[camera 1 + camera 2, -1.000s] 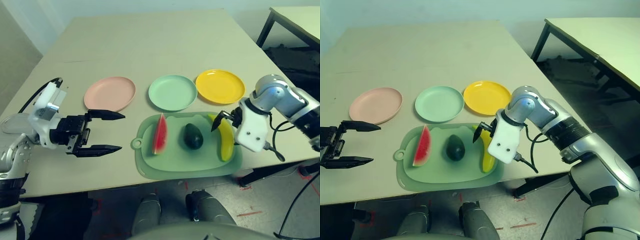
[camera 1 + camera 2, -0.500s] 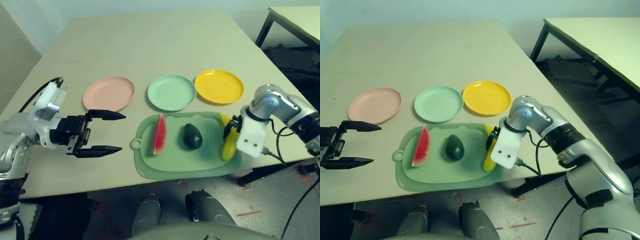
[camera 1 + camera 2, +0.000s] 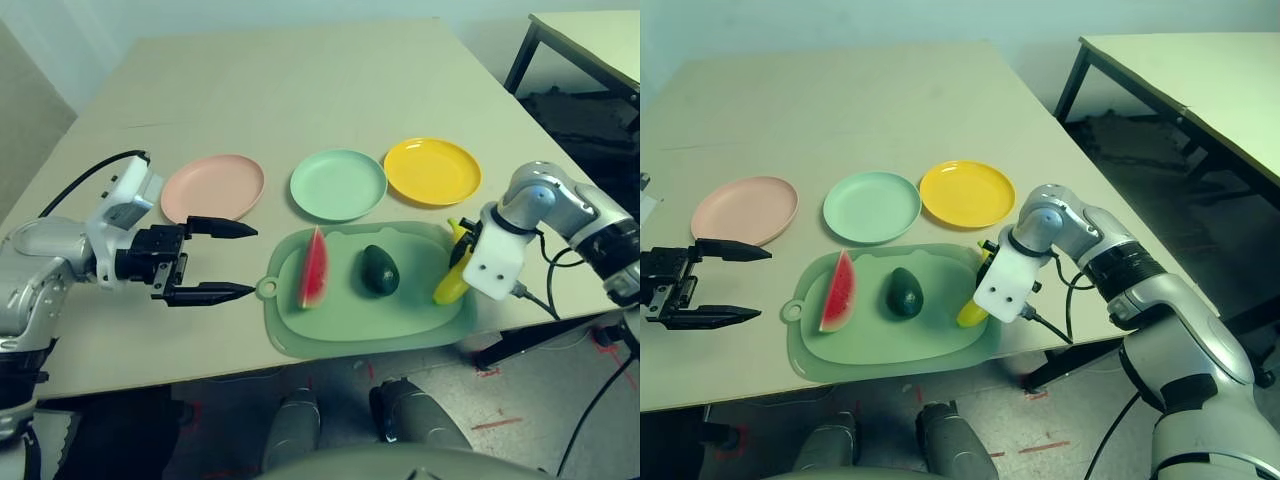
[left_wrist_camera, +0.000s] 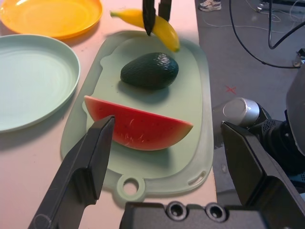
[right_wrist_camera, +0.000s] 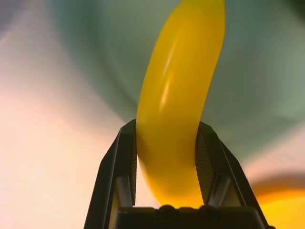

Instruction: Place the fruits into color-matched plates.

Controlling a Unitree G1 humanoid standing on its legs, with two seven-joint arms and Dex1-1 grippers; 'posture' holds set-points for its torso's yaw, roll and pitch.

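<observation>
**Banana gripped at the mat's right edge**

At the right end of the light green cutting mat (image 3: 370,330), the right hand (image 5: 167,157) is clenched on the banana (image 3: 452,283), its fingers pressing both sides of the fruit. The yellow plate (image 3: 432,171) lies just beyond. The watermelon wedge (image 3: 313,268) and avocado (image 3: 379,270) rest on the mat. The left hand (image 3: 225,260) hovers over the worktop (image 3: 300,90) with fingers spread, near the pink plate (image 3: 212,186); the green plate (image 3: 338,184) sits between the other two.
</observation>
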